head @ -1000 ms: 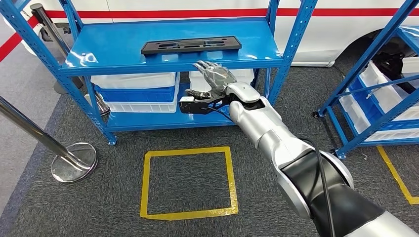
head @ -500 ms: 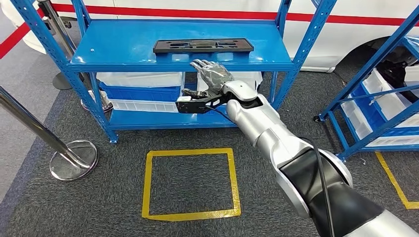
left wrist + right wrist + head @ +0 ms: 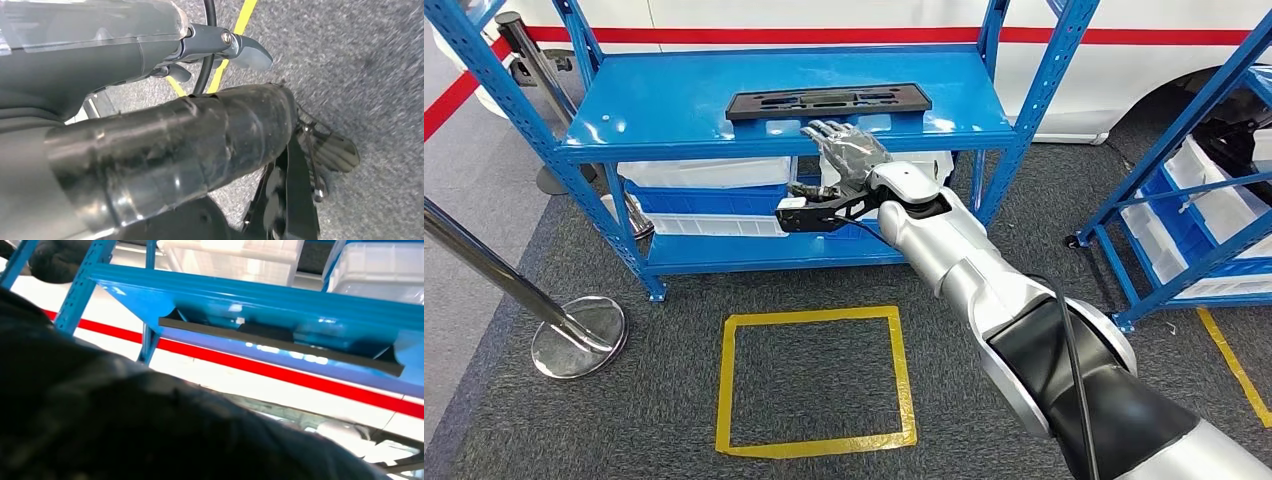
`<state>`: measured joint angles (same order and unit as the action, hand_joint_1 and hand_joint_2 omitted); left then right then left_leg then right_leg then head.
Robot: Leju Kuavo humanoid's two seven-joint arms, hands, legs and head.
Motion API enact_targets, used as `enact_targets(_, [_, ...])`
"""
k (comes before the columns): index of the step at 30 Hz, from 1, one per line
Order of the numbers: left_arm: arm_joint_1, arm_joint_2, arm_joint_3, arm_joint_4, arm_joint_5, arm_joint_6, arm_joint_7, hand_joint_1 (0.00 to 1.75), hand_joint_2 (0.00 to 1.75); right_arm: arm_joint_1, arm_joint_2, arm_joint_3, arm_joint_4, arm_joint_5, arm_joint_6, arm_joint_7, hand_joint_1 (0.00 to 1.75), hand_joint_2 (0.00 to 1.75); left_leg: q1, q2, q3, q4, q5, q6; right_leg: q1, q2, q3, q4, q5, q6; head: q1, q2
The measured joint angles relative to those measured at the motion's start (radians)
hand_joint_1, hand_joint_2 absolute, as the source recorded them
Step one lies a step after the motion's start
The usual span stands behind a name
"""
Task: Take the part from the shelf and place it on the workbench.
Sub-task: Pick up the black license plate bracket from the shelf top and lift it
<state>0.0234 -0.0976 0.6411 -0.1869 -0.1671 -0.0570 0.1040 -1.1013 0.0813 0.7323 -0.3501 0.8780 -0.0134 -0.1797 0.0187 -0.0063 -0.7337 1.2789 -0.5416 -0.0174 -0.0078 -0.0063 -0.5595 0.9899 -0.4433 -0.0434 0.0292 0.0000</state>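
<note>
- Right hand (image 3: 849, 150) is reaching toward the front edge of the top shelf, fingers spread apart and grasping nothing; the silver right arm (image 3: 984, 290) is stretching up from the lower right of the head view.
- Fingertips (image 3: 822, 128) are lying at the shelf's front lip, just short of the part and not touching it as far as the head view shows.
- Black flat part (image 3: 828, 100), a long narrow panel with cut-out recesses, is lying flat on the top level of the blue metal shelf (image 3: 664, 100), near its front edge; the right wrist view is showing it edge-on (image 3: 280, 345).
- White and blue plastic bins (image 3: 704, 190) are sitting on the shelf level below.
- Left hand (image 3: 240, 50) is hanging low over grey carpet in the left wrist view; it is open and empty.
- Yellow tape square (image 3: 816, 380) is marking the grey carpet in front of the shelf.
- Chrome stanchion post with a round base (image 3: 579, 335) is standing to the left.
- Second blue rack (image 3: 1194, 210) with white bins is standing to the right.
</note>
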Motion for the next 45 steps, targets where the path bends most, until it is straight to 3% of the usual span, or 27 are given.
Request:
enact_targets(1, [0.001, 0.001, 0.001, 0.000, 0.000, 0.001, 0.000, 0.00, 0.00, 0.001, 0.000, 0.003, 0.001, -0.001, 0.001, 0.000, 0.00, 0.00, 0.005, 0.001, 0.000, -0.020, 0.029, -0.006, -0.004, 0.000, 0.004, 0.006, -0.008, 0.005, 0.000, 0.000])
enact_targets(3, [0.003, 0.002, 0.004, 0.000, -0.002, 0.002, 0.000, 0.00, 0.00, 0.001, 0.000, 0.004, 0.001, -0.003, 0.002, 0.001, 0.00, 0.00, 0.012, 0.004, 0.042, -0.135, 0.105, -0.018, -0.012, 0.001, 0.010, 0.023, -0.028, 0.019, 0.000, 0.000])
enact_targets(4, [0.003, 0.002, 0.006, 0.000, -0.003, 0.001, 0.000, 0.00, 0.00, 0.000, 0.000, 0.005, 0.001, -0.005, 0.002, 0.002, 0.00, 0.00, 0.012, 0.005, 0.066, -0.190, 0.126, -0.019, -0.012, 0.002, 0.010, 0.036, -0.039, 0.028, -0.001, 0.000])
enact_targets(6, [0.002, 0.002, 0.009, 0.000, -0.007, -0.001, 0.000, 0.00, 0.00, -0.001, -0.001, 0.006, 0.001, -0.007, 0.003, 0.005, 0.00, 0.00, 0.009, 0.005, 0.085, -0.230, 0.125, -0.009, -0.009, 0.003, 0.005, 0.048, -0.052, 0.042, -0.003, 0.000])
enact_targets(9, [-0.001, 0.002, 0.014, 0.000, -0.011, -0.006, 0.000, 0.00, 0.00, -0.001, -0.001, 0.014, 0.001, -0.010, 0.004, 0.008, 0.00, 0.00, 0.008, 0.003, 0.087, -0.232, 0.118, 0.018, -0.010, 0.003, 0.004, 0.052, -0.062, 0.056, -0.003, 0.000])
enact_targets(10, [-0.001, 0.002, 0.015, 0.000, -0.012, -0.008, 0.000, 0.00, 0.00, -0.002, -0.001, 0.017, 0.001, -0.011, 0.005, 0.009, 0.00, 0.00, 0.009, 0.003, 0.090, -0.235, 0.116, 0.025, -0.012, 0.003, -0.004, 0.071, -0.075, 0.059, -0.003, 0.000])
enact_targets(12, [0.000, 0.002, 0.017, 0.000, -0.014, -0.009, 0.000, 0.00, 0.00, -0.004, -0.004, 0.022, 0.001, -0.012, 0.008, 0.010, 0.00, 0.00, 0.008, 0.003, 0.097, -0.238, 0.112, 0.036, -0.013, 0.003, -0.055, 0.172, -0.123, 0.064, -0.003, 0.000])
enact_targets(14, [0.000, 0.002, 0.017, 0.000, -0.017, -0.009, 0.000, 0.00, 0.00, -0.001, -0.008, 0.026, 0.003, -0.015, 0.009, 0.011, 0.00, 0.00, 0.003, 0.002, 0.103, -0.238, 0.106, 0.043, -0.012, 0.004, -0.133, 0.301, -0.163, 0.064, -0.003, 0.000])
enact_targets(15, [0.000, 0.002, 0.018, 0.000, -0.019, -0.009, 0.000, 0.00, 0.00, 0.001, -0.009, 0.028, 0.005, -0.016, 0.009, 0.012, 0.00, 0.00, 0.000, 0.001, 0.107, -0.238, 0.103, 0.046, -0.011, 0.004, -0.159, 0.333, -0.160, 0.061, -0.003, 0.000])
enact_targets(16, [-0.001, 0.002, 0.018, 0.000, -0.020, -0.009, 0.000, 0.00, 0.00, 0.002, -0.009, 0.028, 0.006, -0.018, 0.008, 0.012, 0.00, 0.00, -0.003, -0.001, 0.112, -0.238, 0.099, 0.048, -0.009, 0.004, -0.165, 0.324, -0.134, 0.055, -0.003, 0.000])
enact_targets(19, [0.000, -0.001, 0.018, 0.000, -0.022, -0.009, 0.000, 0.00, 0.00, -0.003, -0.011, 0.029, 0.007, -0.021, 0.006, 0.018, 0.00, 0.00, -0.010, -0.005, 0.132, -0.241, 0.088, 0.048, 0.008, 0.006, -0.103, 0.148, -0.012, 0.019, -0.004, 0.000])
enact_targets(21, [-0.001, -0.006, 0.018, 0.000, -0.022, -0.009, 0.000, 0.00, 0.00, -0.009, -0.013, 0.029, 0.008, -0.022, 0.002, 0.031, 0.00, 0.00, -0.008, -0.006, 0.134, -0.243, 0.085, 0.042, 0.020, 0.006, -0.074, 0.075, 0.011, -0.001, -0.005, 0.000])
enact_targets(23, [-0.002, -0.007, 0.020, 0.000, -0.022, -0.008, 0.000, 0.00, 0.00, -0.016, -0.016, 0.029, 0.008, -0.023, 0.000, 0.050, 0.00, 0.00, -0.007, -0.005, 0.135, -0.249, 0.086, 0.031, 0.025, 0.005, -0.065, 0.053, 0.007, -0.006, -0.005, 0.000])
enact_targets(26, [-0.002, -0.006, 0.023, 0.000, -0.022, -0.005, 0.001, 0.00, 0.00, -0.028, -0.024, 0.029, 0.010, -0.025, -0.001, 0.077, 0.00, 0.00, -0.008, -0.001, 0.123, -0.214, 0.061, 0.015, 0.012, 0.002, -0.036, 0.013, 0.015, -0.005, -0.005, 0.000])
enact_targets(29, [0.000, -0.005, 0.024, 0.000, -0.022, 0.000, 0.005, 0.00, 0.00, -0.035, -0.034, 0.029, 0.017, -0.028, -0.001, 0.098, 0.00, 0.00, 0.000, 0.000, 0.034, -0.041, -0.010, 0.000, 0.007, 0.001, -0.021, 0.004, 0.011, -0.005, -0.005, 0.000])
enact_targets(30, [0.001, -0.005, 0.025, 0.000, -0.022, 0.002, 0.007, 0.00, 0.00, -0.034, -0.036, 0.029, 0.020, -0.029, -0.001, 0.102, 0.00, 0.00, 0.003, 0.001, 0.010, -0.002, -0.015, -0.005, 0.006, 0.002, -0.018, 0.006, 0.007, -0.004, -0.005, 0.000])
enact_targets(31, [0.001, -0.004, 0.026, 0.000, -0.022, 0.004, 0.008, 0.00, 0.00, -0.034, -0.039, 0.029, 0.023, -0.029, -0.001, 0.106, 0.00, 0.00, 0.005, 0.001, 0.002, 0.001, 0.000, -0.010, 0.004, 0.003, -0.015, 0.009, 0.002, -0.001, -0.005, 0.000])
enact_targets(33, [0.002, -0.003, 0.030, -0.001, -0.022, 0.006, 0.009, 0.00, 0.00, -0.035, -0.045, 0.029, 0.027, -0.030, -0.001, 0.116, 0.00, 0.00, 0.010, 0.003, 0.040, -0.099, 0.074, -0.015, 0.000, 0.004, -0.008, 0.022, -0.014, 0.009, -0.005, 0.000])
enact_targets(35, [0.002, -0.004, 0.036, -0.001, -0.022, 0.007, 0.010, 0.00, 0.00, -0.038, -0.050, 0.029, 0.031, -0.031, -0.001, 0.123, 0.00, 0.00, 0.009, 0.005, 0.090, -0.205, 0.116, -0.010, 0.001, 0.005, -0.008, 0.039, -0.030, 0.022, -0.005, 0.000])
enact_targets(40, [0.001, -0.006, 0.043, -0.005, -0.025, 0.004, 0.010, 0.00, 0.00, -0.040, -0.059, 0.029, 0.035, -0.029, 0.000, 0.122, 0.00, 0.00, 0.006, 0.003, 0.108, -0.242, 0.106, 0.023, 0.002, 0.005, -0.019, 0.059, -0.048, 0.045, -0.004, 0.000])
enact_targets(42, [0.002, -0.006, 0.044, -0.006, -0.028, 0.003, 0.010, 0.00, 0.00, -0.041, -0.063, 0.029, 0.036, -0.027, 0.002, 0.120, 0.00, 0.00, 0.009, 0.003, 0.116, -0.250, 0.105, 0.035, -0.002, 0.005, -0.055, 0.136, -0.089, 0.054, -0.004, 0.000])
enact_targets(44, [0.001, -0.006, 0.047, -0.006, -0.032, 0.001, 0.010, 0.00, 0.00, -0.039, -0.065, 0.029, 0.039, -0.025, 0.005, 0.117, 0.00, 0.00, 0.008, 0.003, 0.121, -0.251, 0.100, 0.043, -0.005, 0.006, -0.127, 0.265, -0.138, 0.060, -0.004, 0.000])
enact_targets(45, [0.000, -0.006, 0.048, -0.007, -0.033, -0.001, 0.010, 0.00, 0.00, -0.036, -0.065, 0.029, 0.040, -0.025, 0.007, 0.117, 0.00, 0.00, 0.007, 0.002, 0.124, -0.251, 0.098, 0.044, -0.006, 0.005, -0.157, 0.312, -0.145, 0.061, -0.004, 0.000])
